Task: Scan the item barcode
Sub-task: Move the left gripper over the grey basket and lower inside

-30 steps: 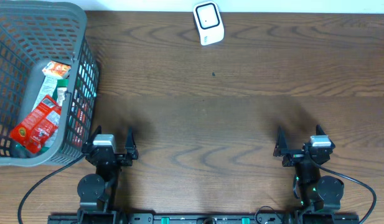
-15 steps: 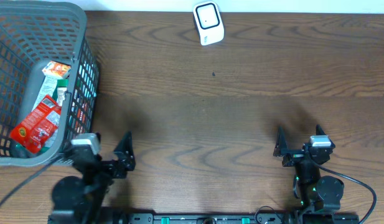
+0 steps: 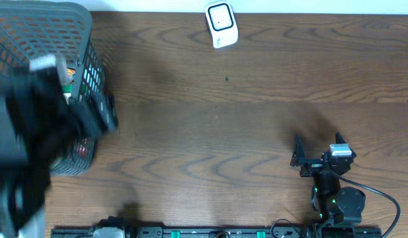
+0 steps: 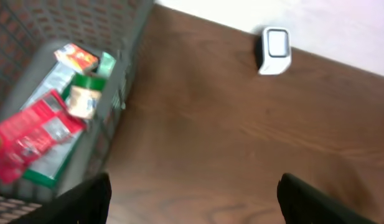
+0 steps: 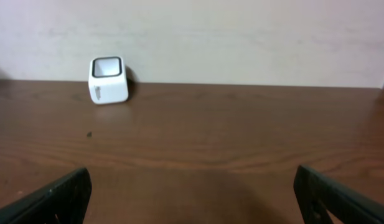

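The items to be scanned lie in a grey plastic mesh basket (image 4: 126, 68) at the far left of the table, none of them held. In the left wrist view we see a red foil packet (image 4: 30, 134) lying over a flat green packet (image 4: 48, 168). Just beyond them are a cream pouch with a green top (image 4: 86, 99) and a small red-and-orange box (image 4: 76, 57). The white cube-shaped barcode scanner (image 3: 221, 24) stands at the far edge of the dark brown wooden table (image 3: 223, 132), well apart from the basket, with its dark-framed pale window facing up. The left gripper (image 4: 192, 202) hangs over the table just beside the basket, its fingers spread wide with nothing between them. From overhead its arm (image 3: 32, 119) is a dark blur covering much of the basket. The right gripper (image 5: 192, 193) sits low at the near right of the table, facing the scanner from well back, with fingers equally wide and empty.
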Controlling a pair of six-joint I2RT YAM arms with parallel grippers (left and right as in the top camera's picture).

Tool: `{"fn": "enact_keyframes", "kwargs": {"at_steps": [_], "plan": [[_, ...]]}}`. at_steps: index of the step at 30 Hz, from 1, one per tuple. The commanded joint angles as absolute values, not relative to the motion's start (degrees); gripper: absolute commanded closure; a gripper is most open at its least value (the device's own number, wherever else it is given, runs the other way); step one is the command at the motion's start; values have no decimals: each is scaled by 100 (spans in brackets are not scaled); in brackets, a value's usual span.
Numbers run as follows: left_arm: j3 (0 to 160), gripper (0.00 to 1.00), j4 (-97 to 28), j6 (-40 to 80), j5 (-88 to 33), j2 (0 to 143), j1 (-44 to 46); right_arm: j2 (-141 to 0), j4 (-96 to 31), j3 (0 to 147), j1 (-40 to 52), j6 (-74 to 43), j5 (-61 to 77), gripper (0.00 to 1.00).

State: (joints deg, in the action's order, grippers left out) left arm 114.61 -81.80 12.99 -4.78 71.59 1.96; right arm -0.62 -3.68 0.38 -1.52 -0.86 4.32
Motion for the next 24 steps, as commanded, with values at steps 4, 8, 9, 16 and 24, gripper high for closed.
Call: {"fn": "enact_keyframes", "kwargs": {"at_steps": [4,8,9,16,24], "plan": [[13137,15,-8468,609,-51,8825,-397,-32,-390,30,-141,-165,458,1],[13159,14,-8283,-189,707,9150,-989,-32,-390,30,-141,-165,458,1],[13159,14,-8283,-86,784,9223,-1247,-32,-390,30,-141,-165,458,1],[13152,15,-8208,526,646,9478,-2650,-32,-388,30,-141,-165,458,1],[13148,15,-7644,523,-362,9950,-3684,-32,-390,30,-141,-165,458,1]]}}
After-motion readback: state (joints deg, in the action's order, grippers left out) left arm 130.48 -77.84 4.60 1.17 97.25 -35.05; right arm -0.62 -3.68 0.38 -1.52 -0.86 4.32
